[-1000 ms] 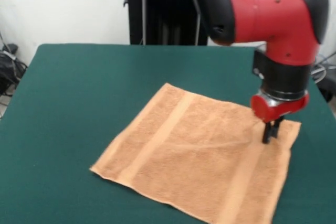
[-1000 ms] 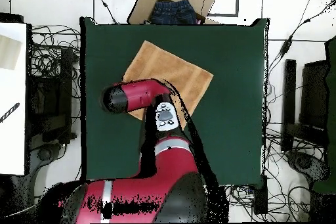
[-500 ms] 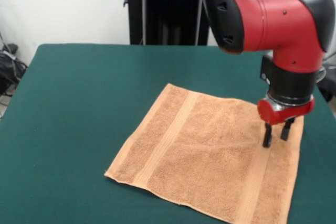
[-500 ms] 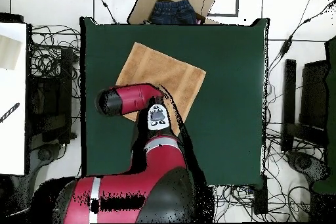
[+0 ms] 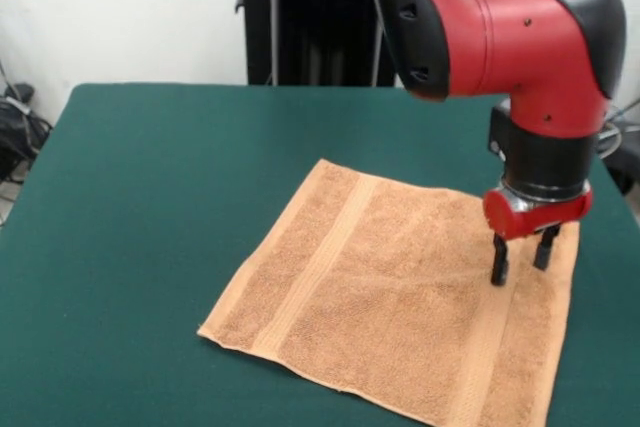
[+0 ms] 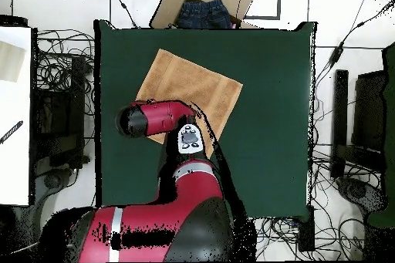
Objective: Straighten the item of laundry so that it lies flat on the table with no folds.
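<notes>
Front view: the terry towel, light orange-brown, lies spread on the green table, set diagonally to the table edges so that one corner points toward the robot's side and another toward the camera. It sits in the right half of the frame; its lower right part runs off the bottom edge. Two woven border bands are visible, one running along the left side and one along the right side. The surface looks mostly flat, with faint shallow creases fanning out across the pile from the spot under the gripper. No folded-over corner is visible in this view.

The gripper hangs from the red and black arm over the towel's right-hand part, near the right border band. Its two dark fingers point straight down and stand apart with a clear gap between them; nothing is held between them. The left fingertip reaches the towel's surface or is just above it; I cannot tell which.

Overhead view: the towel lies in the upper left-centre part of the table, rotated diamond-wise. The arm covers the towel's lower corner, so the gripper itself is hidden here. Beyond the table's top edge stands an open cardboard box with dark blue fabric in it. Cables lie on the floor on both sides of the table.
</notes>
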Tool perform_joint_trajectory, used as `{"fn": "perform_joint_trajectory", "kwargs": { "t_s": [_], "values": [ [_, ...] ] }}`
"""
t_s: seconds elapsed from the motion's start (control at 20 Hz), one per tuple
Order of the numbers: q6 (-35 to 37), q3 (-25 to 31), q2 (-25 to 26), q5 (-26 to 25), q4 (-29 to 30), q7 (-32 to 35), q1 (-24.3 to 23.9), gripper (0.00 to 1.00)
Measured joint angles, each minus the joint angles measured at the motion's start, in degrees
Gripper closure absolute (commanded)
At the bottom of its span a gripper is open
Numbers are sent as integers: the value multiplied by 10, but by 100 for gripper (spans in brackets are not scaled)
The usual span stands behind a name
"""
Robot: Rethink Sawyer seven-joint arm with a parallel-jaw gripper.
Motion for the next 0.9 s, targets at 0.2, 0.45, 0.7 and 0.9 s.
{"fn": "perform_joint_trajectory", "kwargs": {
  "t_s": [0.2, 0.45, 0.7, 0.9],
  "values": [
    [1, -3, -18, 6, 12, 0, 0, 0],
    [42, -12, -83, 23, 44, 0, 2, 0],
    [134, -31, -157, 39, 55, 0, 10, 0],
    [172, -42, -199, 40, 57, 0, 13, 0]
  ]
}}
